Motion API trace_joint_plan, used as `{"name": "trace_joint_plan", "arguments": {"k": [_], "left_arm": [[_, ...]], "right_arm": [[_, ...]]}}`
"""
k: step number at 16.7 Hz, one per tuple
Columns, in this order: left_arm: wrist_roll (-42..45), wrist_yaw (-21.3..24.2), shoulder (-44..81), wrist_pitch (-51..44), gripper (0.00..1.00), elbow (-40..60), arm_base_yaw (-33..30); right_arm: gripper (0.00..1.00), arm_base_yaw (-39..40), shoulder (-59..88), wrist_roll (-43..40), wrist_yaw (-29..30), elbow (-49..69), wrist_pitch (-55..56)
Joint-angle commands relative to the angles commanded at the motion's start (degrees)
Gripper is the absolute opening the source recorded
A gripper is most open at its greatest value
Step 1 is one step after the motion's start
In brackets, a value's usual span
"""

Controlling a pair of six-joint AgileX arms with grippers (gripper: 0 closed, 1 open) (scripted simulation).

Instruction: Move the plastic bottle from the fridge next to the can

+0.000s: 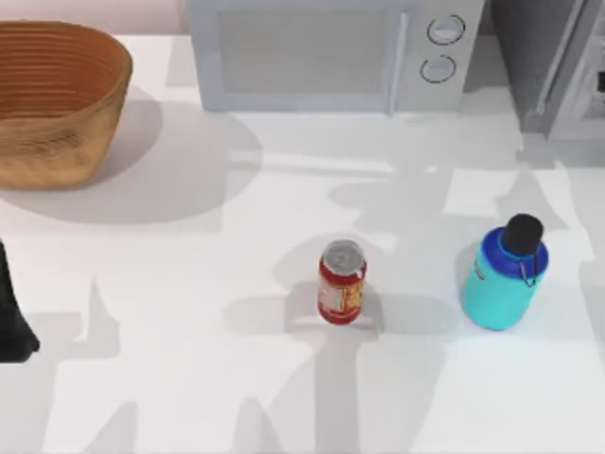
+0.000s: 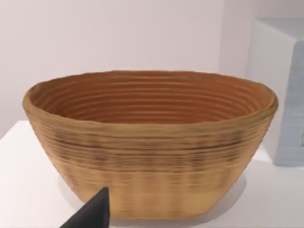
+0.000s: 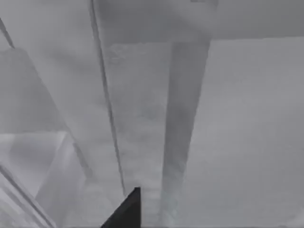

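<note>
Landmark: we place everything against the can (image 1: 341,282), which stands upright on the white table (image 1: 189,359), near the middle of the top view.

Can: small, red, with a yellow-white label and a shiny silver top; nothing touches it.

Plastic bottle: the turquoise bottle (image 1: 505,274) with its black round cap stands upright on the table to the right of the can, near it but apart, with a strip of bare table between the 2. Its small side loop hangs on the side away from the can.

Fridge: the grey cabinet (image 1: 558,66) sits far behind the can and off to the right, at the top view's upper right corner. In the right wrist view we see its grey surface (image 3: 142,104) and pale frame close up.

Microwave: the white box (image 1: 331,52) with 2 round knobs stands directly behind the can, well apart from it.

Basket: the woven basket (image 1: 52,99) sits far left of the can and behind it; the left wrist view looks into its ribbed bowl (image 2: 152,142).

Left arm: a dark part of it (image 1: 14,322) shows at the left edge, well left of the can.

Left claw: we cannot tell how wide it stands or whether it holds anything.

Right claw: we cannot tell how wide it stands or whether it holds anything.
</note>
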Motion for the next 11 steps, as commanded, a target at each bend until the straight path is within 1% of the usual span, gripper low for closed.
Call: {"name": "trace_joint_plan", "arguments": {"k": [7, 11], "left_arm": [[0.0, 0.0, 0.0, 0.0, 1.0, 0.0, 0.0], [0.0, 0.0, 0.0, 0.0, 1.0, 0.0, 0.0]], "right_arm": [[1.0, 0.12, 13.97, -0.04, 0.28, 17.68, -3.7], [1.0, 0.13, 17.21, -0.11, 0.44, 21.84, -4.64]]}}
